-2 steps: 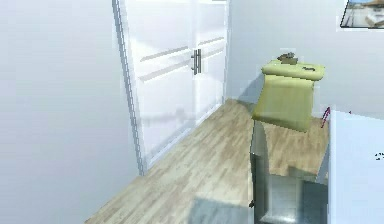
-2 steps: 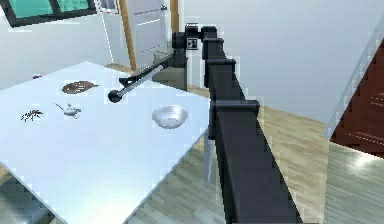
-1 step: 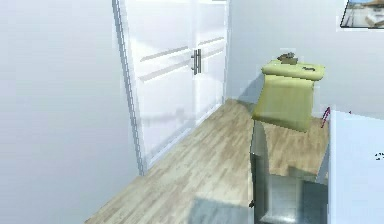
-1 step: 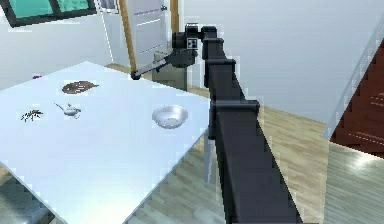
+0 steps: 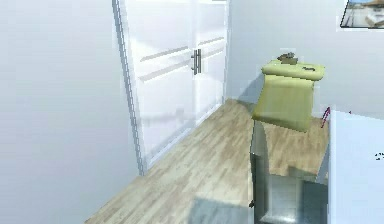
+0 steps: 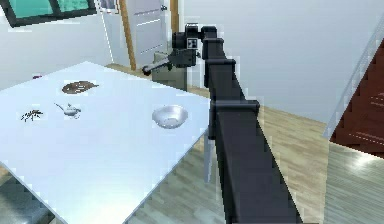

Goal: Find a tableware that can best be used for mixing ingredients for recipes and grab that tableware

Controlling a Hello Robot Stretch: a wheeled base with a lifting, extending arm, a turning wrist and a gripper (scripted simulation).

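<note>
Since the task wants something to mix ingredients in, the best candidate is the small silvery bowl (image 6: 170, 116) in the arm side view. It stands upright, mouth up, on the white table (image 6: 120, 165), close to the tabletop's right corner and just inside the edge that faces the arm (image 6: 235, 130).

Other items on the tabletop:
- a dark flat dish (image 6: 78, 87) toward the far left edge
- a small teapot-like vessel (image 6: 68, 108) beside the dish
- a dark scrap (image 6: 32, 115) near the left edge, too small to name
- none of these looks well suited for mixing

Arm and gripper:
- the arm runs out alongside the tabletop's right corner
- the gripper (image 6: 157, 64) sits well apart from the bowl, up past the tabletop's far right edge
- how the fingers are set cannot be told, nor whether they hold anything

Judgement: the bowl near the edge suits a side reach, and the arm likely has to draw in and come lower before any grab.

Forward view: white double doors (image 5: 175, 70), wooden floor (image 5: 200, 160), a yellow-green chair (image 5: 288, 95) by the far wall
</note>
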